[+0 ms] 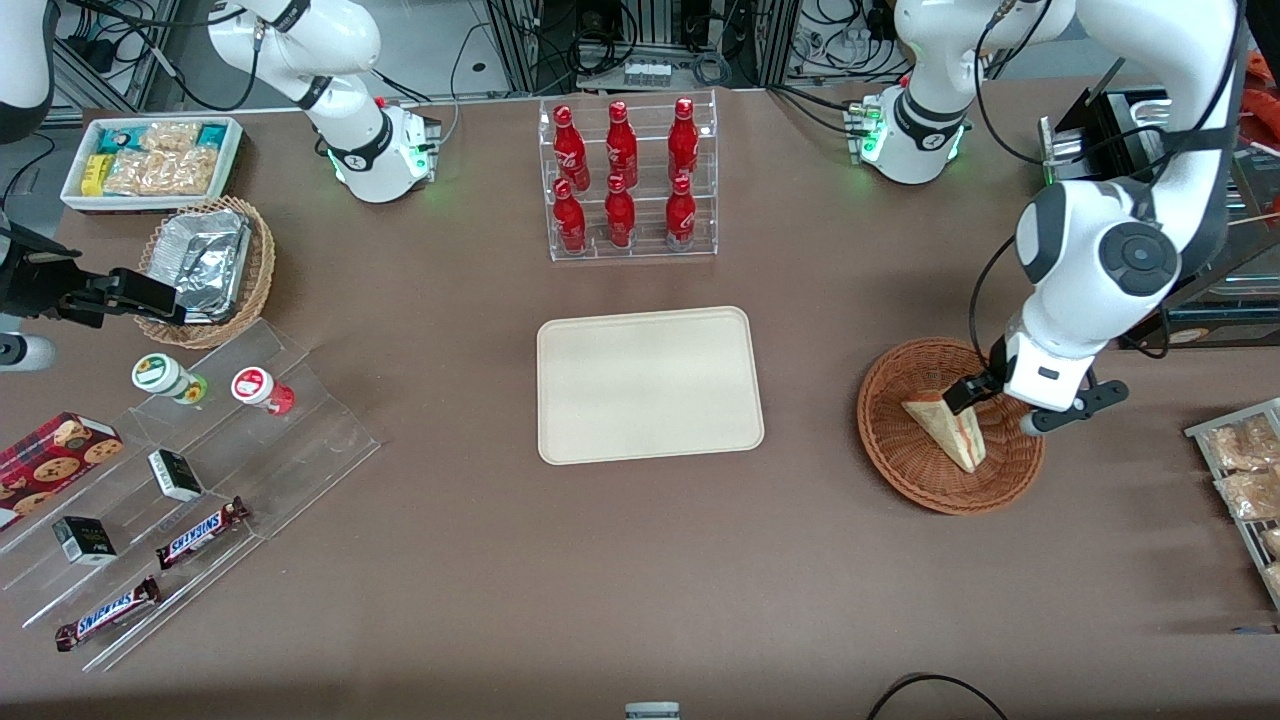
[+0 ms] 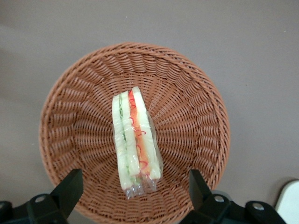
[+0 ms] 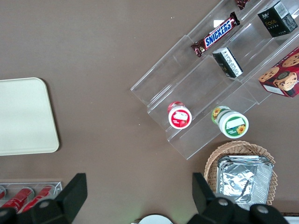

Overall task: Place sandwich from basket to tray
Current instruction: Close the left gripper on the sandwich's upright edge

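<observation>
From the front camera I see my gripper [image 1: 985,400] hanging over the basket [image 1: 905,450], jaws spread wide with nothing between them. The sandwich [image 1: 948,428] lies in the basket [image 2: 196,116], filling edge up; the sandwich [image 2: 134,140] seems untouched by either finger. The bare tray [image 1: 650,385] sits at nine o'clock from the basket, well apart

Reddish-brown woven basket [image 2: 196,116] holds the pale sandwich [image 2: 135,140] striped red, orange and green, the black-fingered gripper [image 2: 135,196] above it; the cream-beige tray [image 1: 650,385] lies on brown table [image 1: 640,560].
</observation>
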`<state>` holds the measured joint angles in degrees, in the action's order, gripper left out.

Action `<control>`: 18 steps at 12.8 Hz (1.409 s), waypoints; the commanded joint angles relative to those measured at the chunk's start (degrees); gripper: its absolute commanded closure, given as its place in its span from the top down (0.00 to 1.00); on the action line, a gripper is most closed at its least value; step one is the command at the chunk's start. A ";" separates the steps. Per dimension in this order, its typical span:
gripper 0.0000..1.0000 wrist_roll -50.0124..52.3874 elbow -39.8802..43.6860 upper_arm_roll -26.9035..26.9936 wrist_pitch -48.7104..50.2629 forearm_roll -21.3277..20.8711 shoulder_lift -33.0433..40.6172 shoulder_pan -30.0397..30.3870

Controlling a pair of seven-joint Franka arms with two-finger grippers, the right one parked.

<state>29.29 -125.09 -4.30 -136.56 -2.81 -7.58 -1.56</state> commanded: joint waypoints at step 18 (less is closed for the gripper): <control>0.44 2.26 -4.38 0.00 -10.92 -0.62 -6.92 -0.20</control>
<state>30.12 -129.28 -4.37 -146.15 -2.81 -14.28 -1.62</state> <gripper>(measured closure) 0.132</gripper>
